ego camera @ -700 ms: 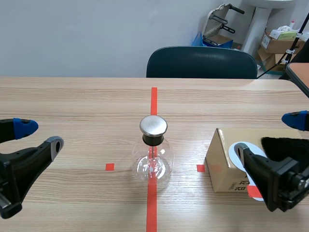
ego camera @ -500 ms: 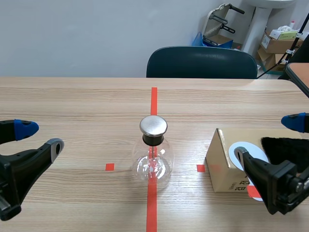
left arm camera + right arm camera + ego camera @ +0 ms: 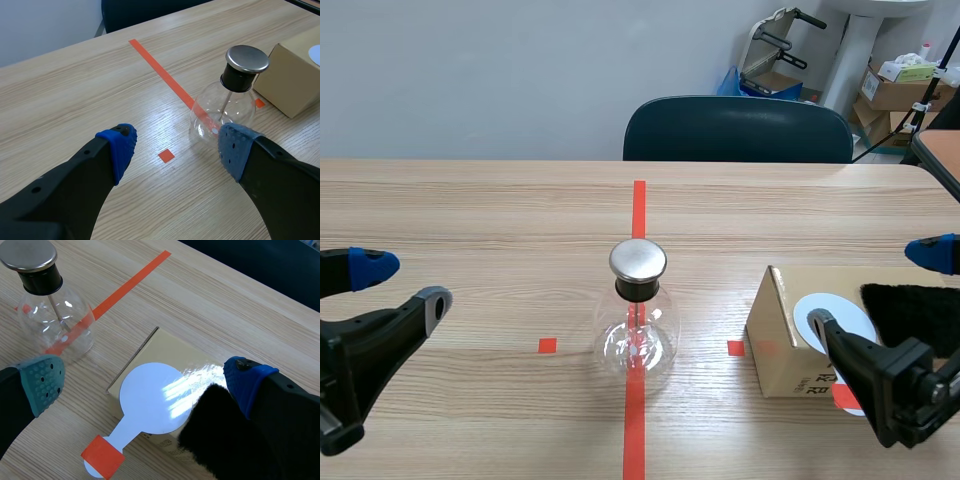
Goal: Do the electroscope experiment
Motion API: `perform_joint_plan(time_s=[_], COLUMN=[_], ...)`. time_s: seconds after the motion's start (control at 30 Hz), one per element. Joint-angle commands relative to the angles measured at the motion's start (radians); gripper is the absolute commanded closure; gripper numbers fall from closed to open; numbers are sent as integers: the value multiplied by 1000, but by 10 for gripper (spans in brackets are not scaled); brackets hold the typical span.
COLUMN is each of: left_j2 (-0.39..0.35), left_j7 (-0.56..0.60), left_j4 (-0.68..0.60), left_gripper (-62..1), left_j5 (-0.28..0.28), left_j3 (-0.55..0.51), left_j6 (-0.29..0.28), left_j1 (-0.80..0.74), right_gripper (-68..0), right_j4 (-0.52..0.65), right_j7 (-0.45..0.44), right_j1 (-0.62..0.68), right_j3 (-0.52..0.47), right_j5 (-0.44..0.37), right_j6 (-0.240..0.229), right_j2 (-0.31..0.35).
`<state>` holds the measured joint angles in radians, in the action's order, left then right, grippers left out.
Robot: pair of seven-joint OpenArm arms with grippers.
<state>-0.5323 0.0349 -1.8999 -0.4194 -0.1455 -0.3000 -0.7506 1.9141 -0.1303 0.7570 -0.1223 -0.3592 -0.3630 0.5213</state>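
Standing on the tabletop's middle tape line is the metal-capped electroscope flask. The left hand is spread, apart to its side; the right hand, also spread, hangs over a cardboard box bearing a white disc and black fur.

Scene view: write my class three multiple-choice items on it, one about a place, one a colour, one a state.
1. Where does the flask stand?
A on a plate; B on the red line; C on a book
2. What colour is the disc on the box?
A white; B green; C yellow
3. How is the left hand?
A shut on the flask; B shut on the disc; C open
Answers: 1 B, the tape runs under its base. 2 A, it lies white on the brown top. 3 C, its fingers stand apart, gripping nothing.
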Motion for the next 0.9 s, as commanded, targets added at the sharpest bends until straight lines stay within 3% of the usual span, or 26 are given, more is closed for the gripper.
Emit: perform_joint_plan(time_s=[0.0, 0.17, 0.23, 0.37, 0.47, 0.53, 0.6, 0.77, 0.87], left_j2=[-2, 0, 0, -21, -76, -123, -175, -307, -368], left_j7=[16, 16, 14, -4, 10, 33, 55, 129, 186], left_j4=[-16, -16, -16, -16, -16, -16, -16, -16, -16], left_gripper=[-375, -375, -375, -378, -403, -437, -453, -453, -453], left_j5=[-3, -3, -3, -5, -19, -19, -18, -14, -14], left_j3=[-5, -5, -5, -3, 13, 40, 77, 170, 209], left_j6=[-2, -2, -2, -24, -76, -119, -149, -160, -159], left_j1=[-3, -3, -3, -4, -19, -31, -39, -42, -42], right_gripper=[-679, -679, -679, -679, -679, -679, -679, -679, -679], right_j4=[16, 18, 23, 45, 67, 69, 68, 34, -10], right_j7=[-27, -93, -137, -304, -442, -483, -470, -392, -359], right_j1=[-9, -4, 8, 79, 138, 166, 180, 191, 190], right_j3=[-2, -3, -3, -10, -9, -6, 5, 58, 91], right_j5=[-11, 6, 60, 238, 475, 622, 758, 1056, 1196], right_j6=[-1, -13, -24, -19, -5, 60, 141, 373, 478], right_j2=[2, 2, 3, 7, -6, -30, -64, -163, -207])
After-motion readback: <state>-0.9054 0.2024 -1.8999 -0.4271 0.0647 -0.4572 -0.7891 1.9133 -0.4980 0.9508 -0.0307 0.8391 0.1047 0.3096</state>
